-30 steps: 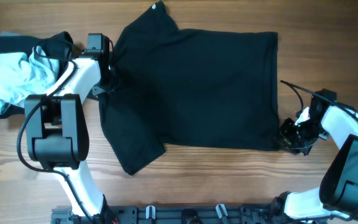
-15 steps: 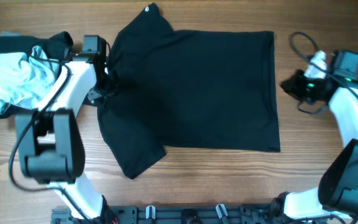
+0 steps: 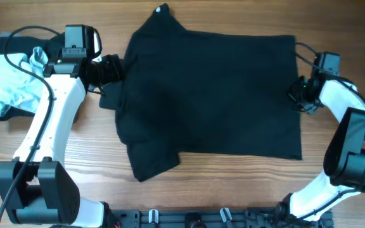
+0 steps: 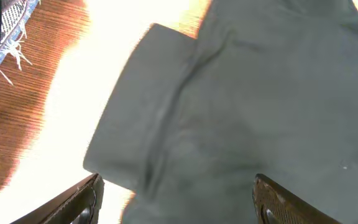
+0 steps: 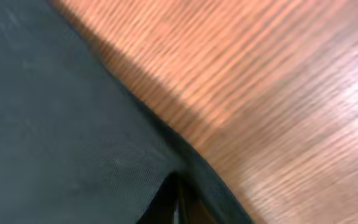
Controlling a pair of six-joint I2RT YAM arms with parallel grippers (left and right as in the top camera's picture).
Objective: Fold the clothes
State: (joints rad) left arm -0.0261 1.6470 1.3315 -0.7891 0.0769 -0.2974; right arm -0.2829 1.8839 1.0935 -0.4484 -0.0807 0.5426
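The right gripper (image 3: 298, 95), pinching the hem of the black T-shirt (image 3: 208, 88), is dragging it rightward away from the spread left gripper (image 3: 109, 68).

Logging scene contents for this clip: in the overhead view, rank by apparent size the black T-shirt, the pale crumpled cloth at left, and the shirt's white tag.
Largest: black T-shirt, by far.
Middle: pale crumpled cloth, clearly smaller.
Smallest: white tag, a tiny speck at the tip of the upper sleeve.
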